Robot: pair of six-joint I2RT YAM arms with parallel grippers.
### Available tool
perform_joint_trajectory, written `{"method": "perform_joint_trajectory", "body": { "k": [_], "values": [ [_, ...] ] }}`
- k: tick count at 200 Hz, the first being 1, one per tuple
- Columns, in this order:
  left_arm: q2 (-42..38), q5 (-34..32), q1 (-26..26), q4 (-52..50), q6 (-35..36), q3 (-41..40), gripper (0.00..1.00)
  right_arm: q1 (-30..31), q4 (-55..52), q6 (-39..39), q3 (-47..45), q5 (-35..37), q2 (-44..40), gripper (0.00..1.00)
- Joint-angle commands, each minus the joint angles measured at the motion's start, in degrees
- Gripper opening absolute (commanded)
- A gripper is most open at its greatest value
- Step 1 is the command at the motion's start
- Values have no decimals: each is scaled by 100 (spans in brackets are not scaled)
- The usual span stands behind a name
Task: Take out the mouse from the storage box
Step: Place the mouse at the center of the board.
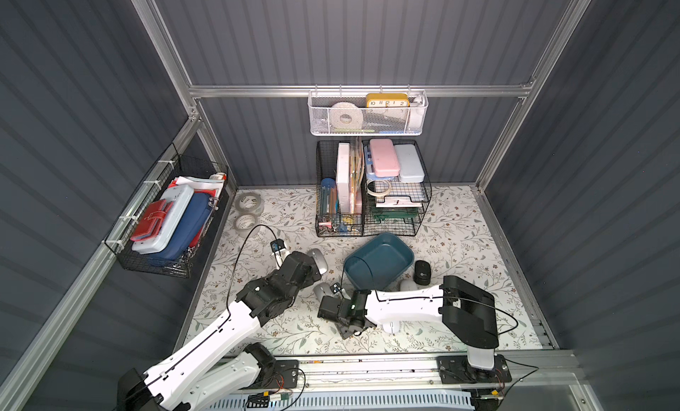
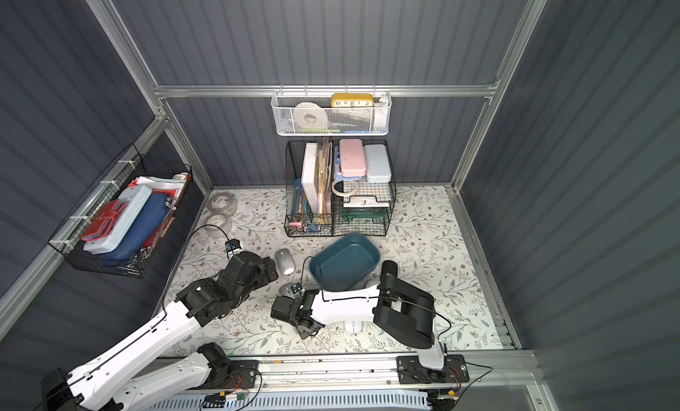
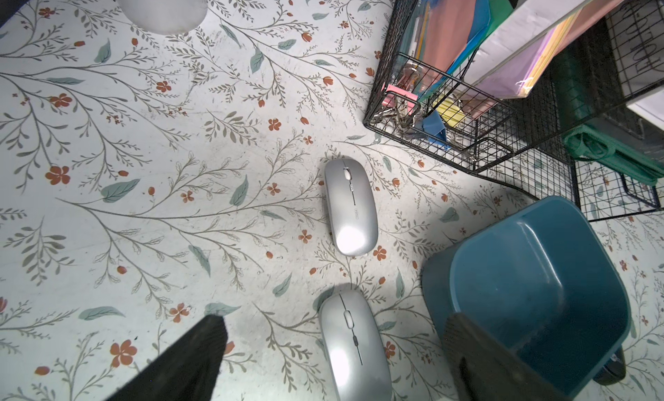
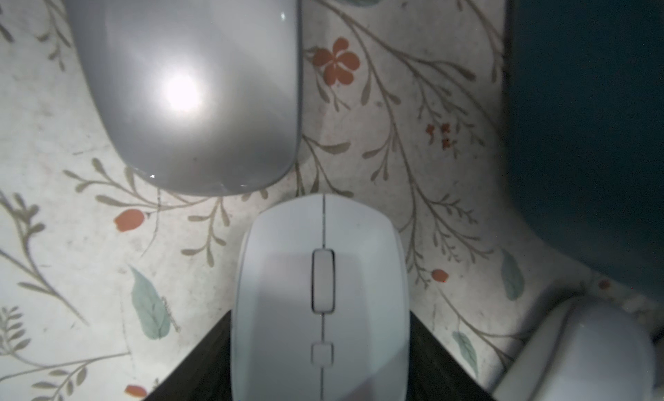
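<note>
Right pincer point(image 4: 321, 320) is clasping the white mouse point(image 4: 321, 273) by its flanks, a dark finger showing on either side. Cannot tell whether the mouse is hanging or resting on the table point(image 1: 460, 243).

The mouse is outside the storage box point(image 1: 386, 254), near one of its corners. Its long axis is running along the fingers, wheel end pointing away from the wrist at a silver mouse point(image 4: 187, 94) just ahead. The right arm is covering it in both top views.

Likely next is letting go, while minding that close neighbour.

Left pincer point(image 3: 334, 320) is hovering wide and empty above the silver mouse, with a second silver mouse point(image 3: 350, 207) beyond.

The box interior is showing bare. The black wire-mesh organiser point(image 1: 368, 221) is holding folders and cases, and the white basket point(image 1: 368, 127) a clock and tape.
</note>
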Motion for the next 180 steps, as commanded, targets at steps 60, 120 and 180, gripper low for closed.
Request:
{"method": "perform_joint_trajectory", "body": {
  "k": [60,120,180],
  "values": [
    [-113,-95,-23,-123,181,134,99,-3,-49,-18,75,98,-67,79],
    [-274,-127,-23,-88,167,-19,99,32,-366,173,-31,611,-484,89],
    [-206,-214,-23,34,369,76,99,122,-535,169,-33,1010,-937,92]
  ]
}}
